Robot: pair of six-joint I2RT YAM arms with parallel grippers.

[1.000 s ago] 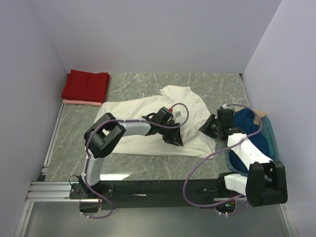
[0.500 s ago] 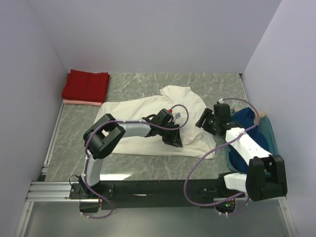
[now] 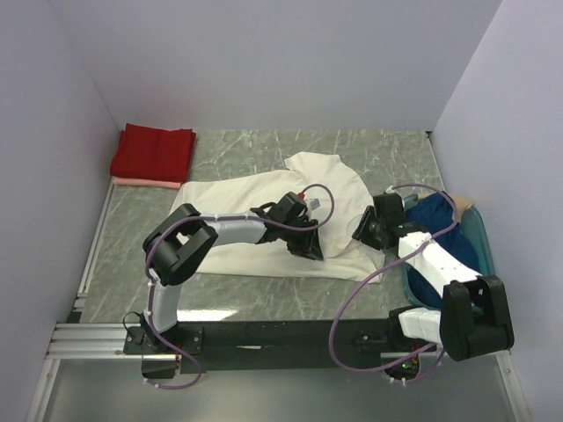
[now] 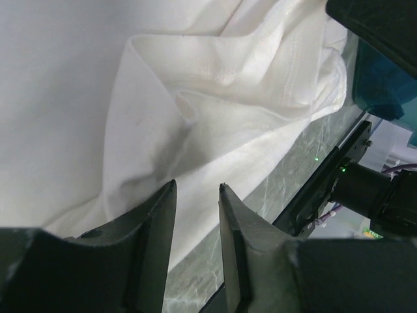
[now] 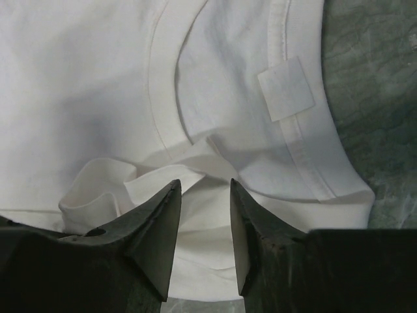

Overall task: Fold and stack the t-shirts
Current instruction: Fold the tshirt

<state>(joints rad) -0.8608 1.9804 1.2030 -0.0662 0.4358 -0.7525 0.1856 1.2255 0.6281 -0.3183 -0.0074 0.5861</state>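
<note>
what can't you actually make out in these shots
Pale pink t-shirt: top view, only an edge shows beneath the red t-shirt.
Dark blue t-shirt: top view, partly behind the right arm, in the basket.
Cream-white t-shirt: wrist views cut off its outline.

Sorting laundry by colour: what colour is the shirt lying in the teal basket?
The t-shirt is dark blue, seen best in the top external view.
</note>
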